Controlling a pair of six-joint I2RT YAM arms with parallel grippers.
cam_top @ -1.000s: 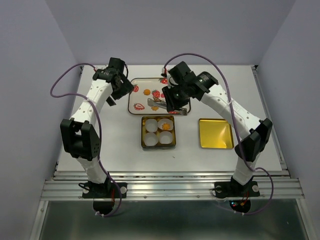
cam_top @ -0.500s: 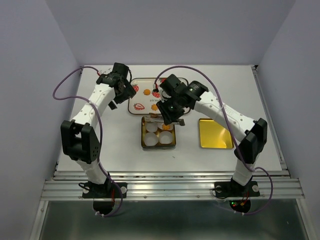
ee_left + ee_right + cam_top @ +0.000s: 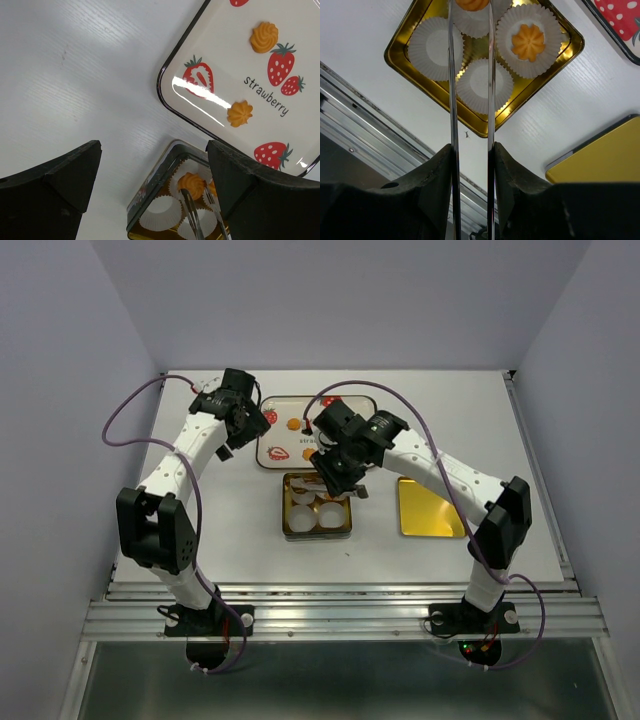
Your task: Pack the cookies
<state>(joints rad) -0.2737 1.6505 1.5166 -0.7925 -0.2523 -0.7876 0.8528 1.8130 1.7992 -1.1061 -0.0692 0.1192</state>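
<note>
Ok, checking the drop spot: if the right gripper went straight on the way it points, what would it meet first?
Likely the cup in the tin: the tongs in the right gripper hold a cookie just over it. Depth is unclear.

White arms [image 3: 175,455], black joints [image 3: 150,525], purple cables [image 3: 107,430].

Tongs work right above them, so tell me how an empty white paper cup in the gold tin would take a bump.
The empty paper cup looks thin and pleated, so probably light: a nudge from the tongs would likely slide or tip it. Its fluted wall would probably crumple, not resist. The gold tin and neighbouring cups should hem it in.
</note>
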